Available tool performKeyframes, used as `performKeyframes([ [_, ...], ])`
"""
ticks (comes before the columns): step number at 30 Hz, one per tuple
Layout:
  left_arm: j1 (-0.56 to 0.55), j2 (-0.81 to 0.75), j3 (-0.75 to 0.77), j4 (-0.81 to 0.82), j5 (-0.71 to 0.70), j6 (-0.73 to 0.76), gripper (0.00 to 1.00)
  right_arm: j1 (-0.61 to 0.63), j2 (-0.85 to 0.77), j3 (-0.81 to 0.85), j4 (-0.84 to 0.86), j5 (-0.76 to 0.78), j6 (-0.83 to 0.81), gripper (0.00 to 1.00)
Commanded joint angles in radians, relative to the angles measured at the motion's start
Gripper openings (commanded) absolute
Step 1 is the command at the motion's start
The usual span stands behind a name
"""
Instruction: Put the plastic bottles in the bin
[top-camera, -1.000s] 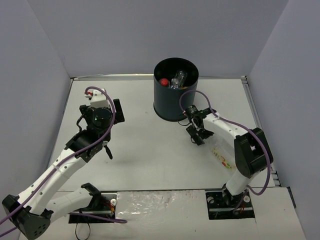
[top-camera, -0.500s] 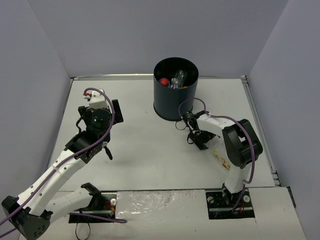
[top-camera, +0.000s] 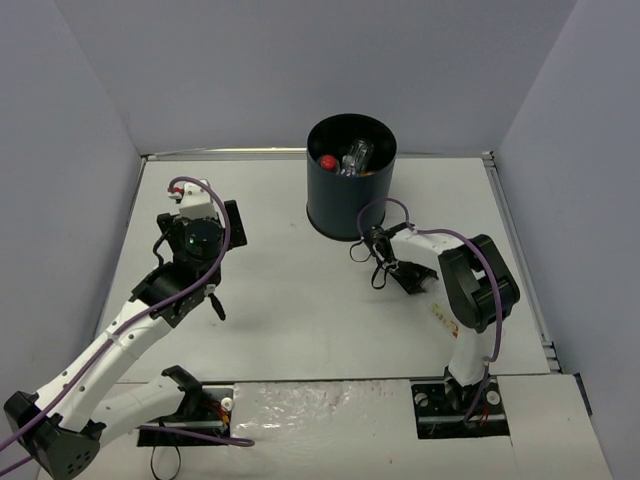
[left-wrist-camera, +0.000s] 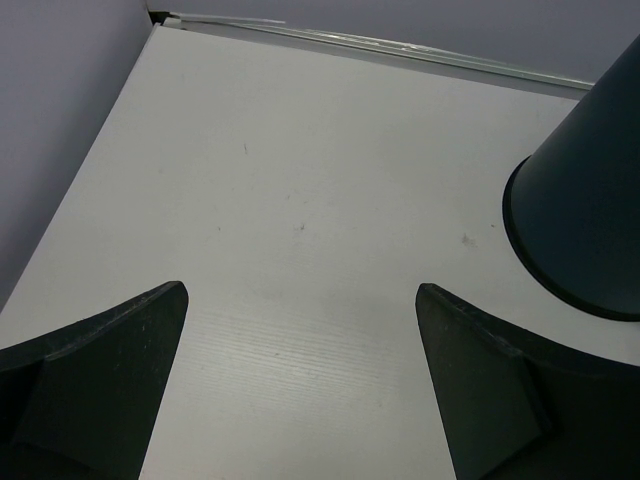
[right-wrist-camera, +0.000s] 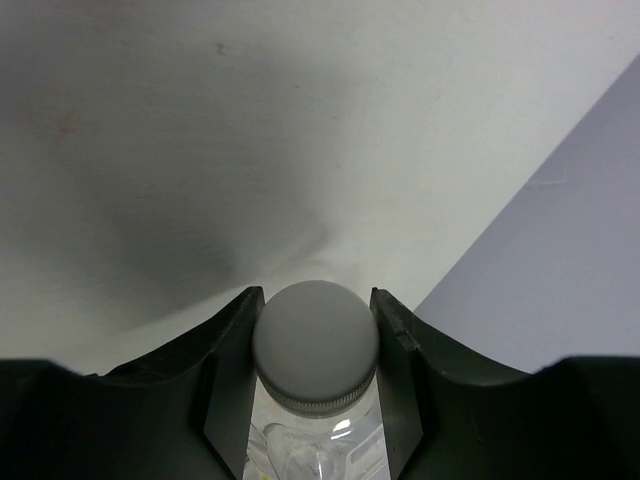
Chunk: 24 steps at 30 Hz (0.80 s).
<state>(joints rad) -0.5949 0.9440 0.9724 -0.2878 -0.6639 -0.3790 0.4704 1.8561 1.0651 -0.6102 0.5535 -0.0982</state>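
Note:
A clear plastic bottle (right-wrist-camera: 318, 440) with a grey cap (right-wrist-camera: 316, 345) lies on the table at the right; its labelled body (top-camera: 442, 316) shows beside the right arm in the top view. My right gripper (right-wrist-camera: 315, 300) is shut on the bottle's cap and neck, one finger on each side. The black round bin (top-camera: 350, 205) stands at the back centre, just behind that gripper, and holds other bottles (top-camera: 358, 156), one with a red cap (top-camera: 328, 162). My left gripper (left-wrist-camera: 300, 310) hangs open over bare table at the left, nothing between its fingers. The bin's base (left-wrist-camera: 585, 230) shows to its right.
Grey walls enclose the white table (top-camera: 290, 300) on the left, back and right. A metal strip (left-wrist-camera: 400, 45) runs along the table's far edge. The right arm's elbow (top-camera: 470, 285) is folded up above the lying bottle.
My right gripper has gone from open to shut on the bottle's cap, and the right arm has folded in, its elbow shifting left. The left arm has not moved.

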Motion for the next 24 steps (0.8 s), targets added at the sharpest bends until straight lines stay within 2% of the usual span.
performKeyframes([
  [1,0.007,-0.013,0.02,0.052,-0.026,-0.001,0.97,0.007,-0.08,0.062,-0.041,0.149,0.023,0.0],
  [6,0.006,-0.011,0.022,0.05,-0.013,-0.001,0.97,0.013,-0.248,0.153,-0.043,0.268,0.028,0.0],
  [10,0.009,-0.007,0.022,0.053,0.009,-0.004,0.97,0.017,-0.429,0.336,-0.035,0.361,0.06,0.0],
  [14,0.009,0.003,0.02,0.056,0.015,-0.011,0.97,0.018,-0.537,0.476,0.023,0.439,0.098,0.0],
  [17,0.01,0.013,0.024,0.055,0.014,-0.013,0.97,0.021,-0.593,0.546,0.15,0.392,0.051,0.0],
  [18,0.01,0.015,0.025,0.054,0.013,-0.014,0.97,0.021,-0.614,0.551,0.242,0.342,0.029,0.0],
  [21,0.01,0.016,0.026,0.05,0.013,-0.014,0.97,0.021,-0.667,0.528,0.525,0.165,-0.081,0.0],
  [24,0.01,0.018,0.031,0.05,0.02,-0.012,0.97,0.021,-0.63,0.559,0.791,-0.057,-0.142,0.0],
])
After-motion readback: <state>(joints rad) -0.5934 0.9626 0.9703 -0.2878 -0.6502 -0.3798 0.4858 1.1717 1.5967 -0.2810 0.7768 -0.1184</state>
